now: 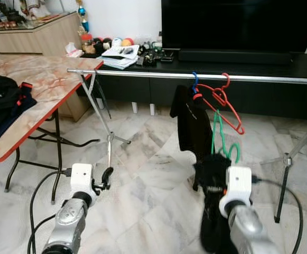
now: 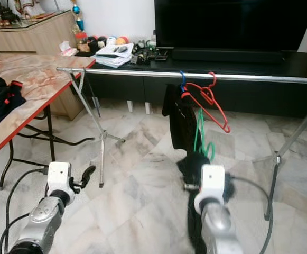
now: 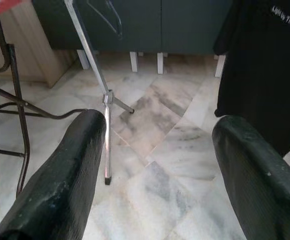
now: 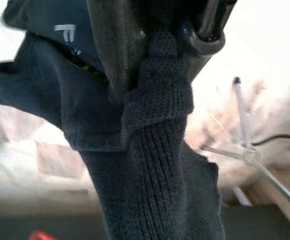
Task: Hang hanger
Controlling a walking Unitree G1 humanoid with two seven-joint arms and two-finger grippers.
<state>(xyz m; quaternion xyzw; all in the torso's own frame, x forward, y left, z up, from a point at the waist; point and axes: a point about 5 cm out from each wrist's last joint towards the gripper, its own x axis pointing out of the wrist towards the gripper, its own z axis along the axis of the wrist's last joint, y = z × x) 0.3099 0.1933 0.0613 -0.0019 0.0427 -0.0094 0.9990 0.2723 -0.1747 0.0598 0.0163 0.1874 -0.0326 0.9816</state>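
Rail point(image 1: 206, 77) lay at twelve o'clock above my right gripper point(image 1: 215, 174) (clamped on dark garment point(image 4: 149, 165) with green hanger point(image 1: 223, 138)); left gripper point(image 3: 154, 170) gaped, idle.

You get bright, even daylight over the pale floor point(image 1: 142, 174) in the sharp eye views, soft shadows under the table point(image 1: 42, 90), a near-black TV point(image 1: 238, 26) behind the rail point(image 1: 195, 76), and a right wrist view that is blurred with a blown-out background.

A home living room: large television point(image 1: 238, 24), marble floor point(image 1: 142, 174), clothes rail point(image 1: 142, 74).
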